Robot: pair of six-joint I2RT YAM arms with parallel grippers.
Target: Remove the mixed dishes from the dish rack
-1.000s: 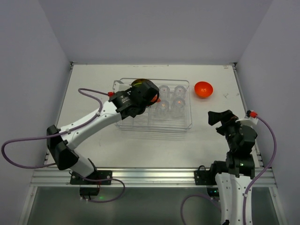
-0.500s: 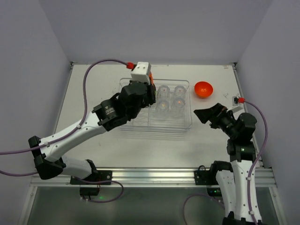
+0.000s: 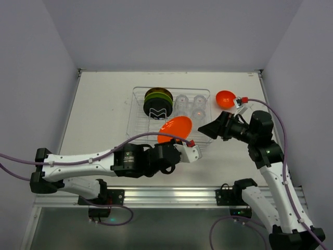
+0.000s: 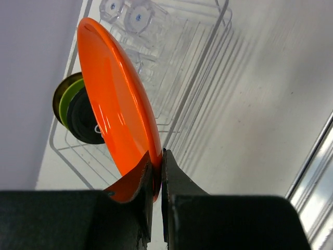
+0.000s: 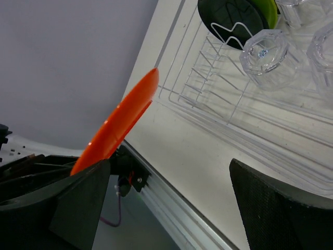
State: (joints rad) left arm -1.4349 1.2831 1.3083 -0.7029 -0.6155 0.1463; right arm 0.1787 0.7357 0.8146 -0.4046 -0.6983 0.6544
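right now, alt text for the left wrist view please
The left gripper pinches the rim of an orange plate, held edge-on. Behind it, the clear dish rack holds an upright black plate, a green plate and clear glasses.

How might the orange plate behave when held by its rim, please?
Probably stiff: the orange plate holds its shape though the left hand pinches only its rim. Its glossy surface looks slippery, so it may pivot or slip in that narrow grip.
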